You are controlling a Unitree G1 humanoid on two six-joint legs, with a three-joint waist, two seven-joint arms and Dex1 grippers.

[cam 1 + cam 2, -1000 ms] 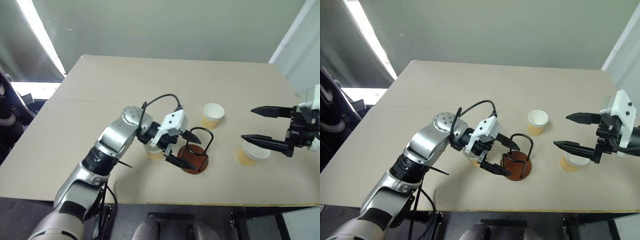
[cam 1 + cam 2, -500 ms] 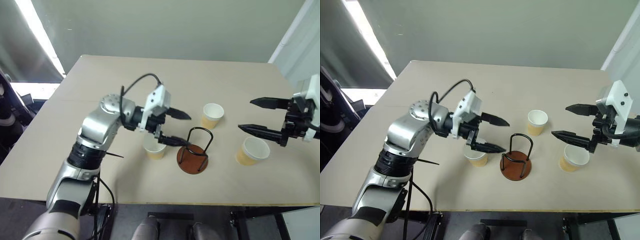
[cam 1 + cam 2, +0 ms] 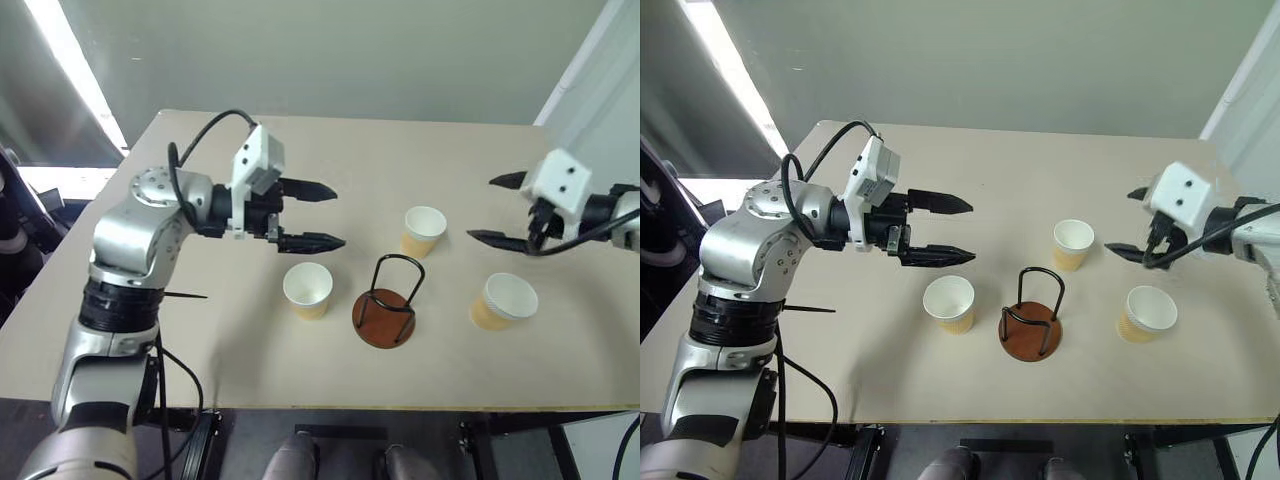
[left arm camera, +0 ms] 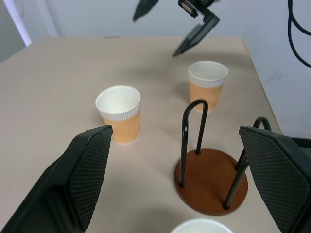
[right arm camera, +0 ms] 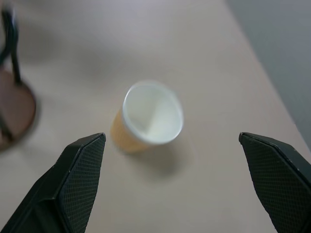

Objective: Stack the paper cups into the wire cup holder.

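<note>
Handling: you are dealing with paper cups (image 3: 308, 289) that are probably light, thin-walled and easy to crush; a gentle pinch across the rim or upper wall looks safest.
Cups: three tan tapered cups with white insides are standing upright on the surface (image 3: 200, 330), one to the left of the wire cup holder (image 3: 386, 302), one behind it, one to its right.
Holder: a black wire frame on a reddish-brown disc is sitting empty near the front edge.
Left pincer (image 3: 322, 215): fingers are spread apart, holding nothing, hovering above the left cup.
Right pincer (image 3: 490, 210): fingers are spread apart, empty, hovering between the back cup and the right cup.
</note>
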